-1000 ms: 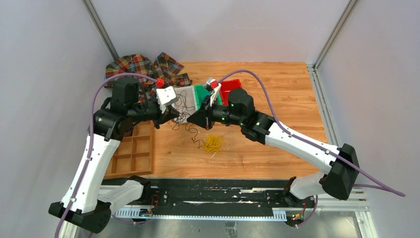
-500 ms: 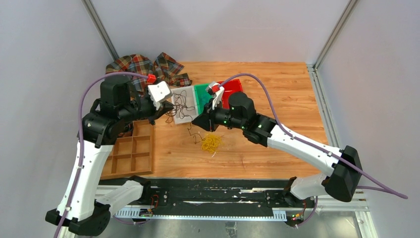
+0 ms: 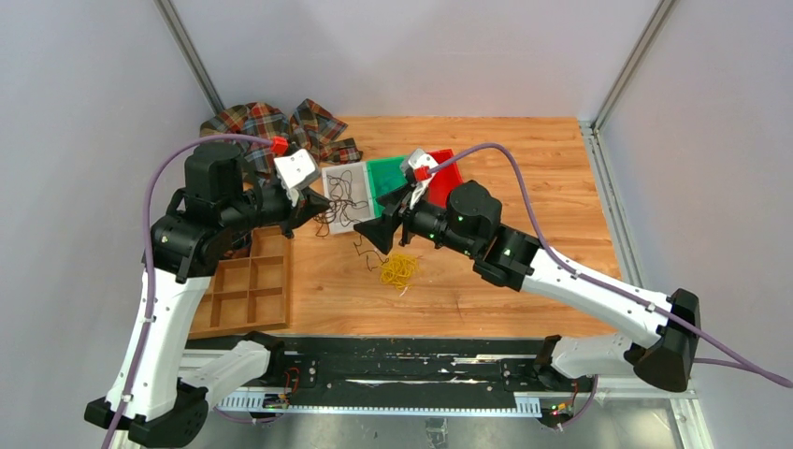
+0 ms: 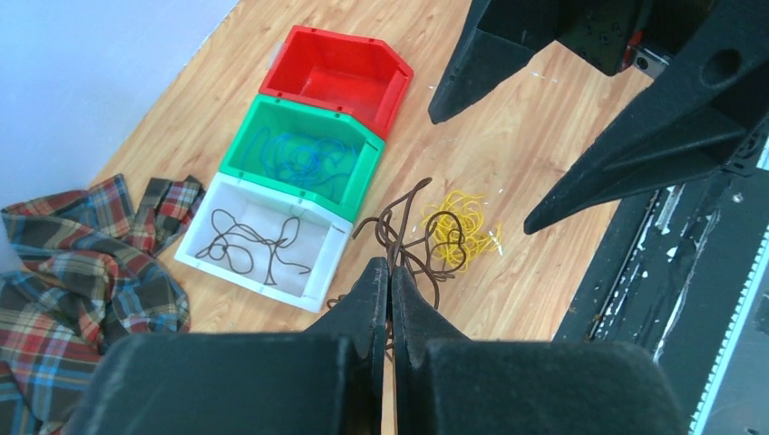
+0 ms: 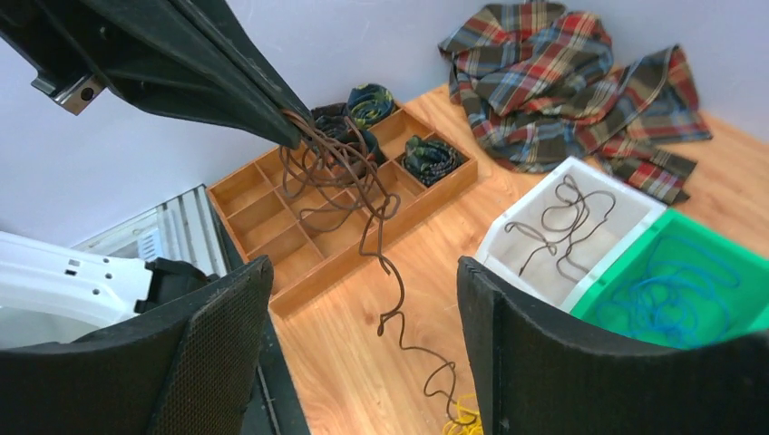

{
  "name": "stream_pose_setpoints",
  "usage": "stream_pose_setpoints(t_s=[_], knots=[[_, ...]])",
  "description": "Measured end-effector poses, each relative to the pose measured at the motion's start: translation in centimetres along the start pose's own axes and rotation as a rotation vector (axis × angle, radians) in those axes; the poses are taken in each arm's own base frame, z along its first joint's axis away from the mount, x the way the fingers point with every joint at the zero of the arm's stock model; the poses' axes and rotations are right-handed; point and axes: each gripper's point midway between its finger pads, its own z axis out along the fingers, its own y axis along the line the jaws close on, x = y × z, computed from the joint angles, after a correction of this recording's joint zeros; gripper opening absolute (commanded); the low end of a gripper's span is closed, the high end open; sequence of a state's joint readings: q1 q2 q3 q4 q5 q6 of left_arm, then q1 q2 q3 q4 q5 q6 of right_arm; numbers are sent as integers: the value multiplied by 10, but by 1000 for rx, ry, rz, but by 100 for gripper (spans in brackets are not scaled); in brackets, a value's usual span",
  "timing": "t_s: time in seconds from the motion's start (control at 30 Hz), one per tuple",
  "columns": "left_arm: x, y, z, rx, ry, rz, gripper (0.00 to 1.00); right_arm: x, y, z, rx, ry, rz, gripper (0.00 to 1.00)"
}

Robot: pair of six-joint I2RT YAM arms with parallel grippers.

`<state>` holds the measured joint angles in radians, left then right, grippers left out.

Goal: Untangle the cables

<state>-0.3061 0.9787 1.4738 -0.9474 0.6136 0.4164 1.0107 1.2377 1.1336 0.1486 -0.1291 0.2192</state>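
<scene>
The left gripper (image 4: 390,276) has its two black fingers pressed together on a thin dark-brown wiry cable (image 5: 363,195). It pinches the cable at the very tips and holds it up off the wooden table (image 3: 524,178). From that pinch the cable hangs in several loose loops, then trails down in a kinked line. Below and just ahead of the fingertips a loose yellow bunch of thread-like cable (image 3: 400,270) lies on the table. The brown end seems to reach it, but the right wrist view cuts it off, so I cannot tell whether the two are tangled.

The right gripper (image 3: 376,232) faces the left one with its fingers spread wide, and the hanging cable touches neither finger.

Beyond the left gripper's tips three open plastic bins stand in a touching row. The white bin (image 4: 317,240) is nearest and holds another dark strand (image 4: 254,240). The green bin (image 4: 366,168) holds a blue strand (image 4: 304,159), and the red bin (image 4: 363,63) is farthest. A crumpled plaid cloth (image 4: 73,254) lies beside the white bin. Beneath the left gripper sits a wooden divided tray (image 5: 245,190) with dark coiled bundles (image 5: 431,156) in its far compartments.
</scene>
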Motion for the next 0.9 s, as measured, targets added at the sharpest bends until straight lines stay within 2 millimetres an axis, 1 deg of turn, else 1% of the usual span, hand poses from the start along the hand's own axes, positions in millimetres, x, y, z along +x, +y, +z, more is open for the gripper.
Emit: stream_pose_setpoints(t_s=[0.07, 0.17, 0.3, 0.4, 0.47, 0.57, 0.6, 0.73, 0.9], knots=[[-1, -2, 0, 7, -3, -18, 1, -7, 2, 2, 6, -33, -39, 71], [-1, -4, 0, 14, -6, -37, 0, -9, 3, 5, 13, -48, -82, 66], [-2, -7, 0, 26, -11, -56, 0, -7, -3, 14, 35, -51, -125, 54], [-1, -9, 0, 34, -8, -71, 0, -5, -7, 21, 47, -48, -145, 40], [-1, -10, 0, 39, -7, -79, 0, -5, -9, 25, 53, -51, -154, 27], [2, -13, 1, 50, -2, -91, 0, -8, -11, 28, 65, -64, -160, 3], [5, -14, 2, 54, 3, -96, 0, -9, -11, 28, 69, -71, -162, 1], [14, -18, 3, 65, 23, -112, 0, -19, -12, 27, 81, -106, -159, 1], [16, -20, 2, 67, 25, -113, 0, -28, -11, 22, 81, -130, -160, 1]])
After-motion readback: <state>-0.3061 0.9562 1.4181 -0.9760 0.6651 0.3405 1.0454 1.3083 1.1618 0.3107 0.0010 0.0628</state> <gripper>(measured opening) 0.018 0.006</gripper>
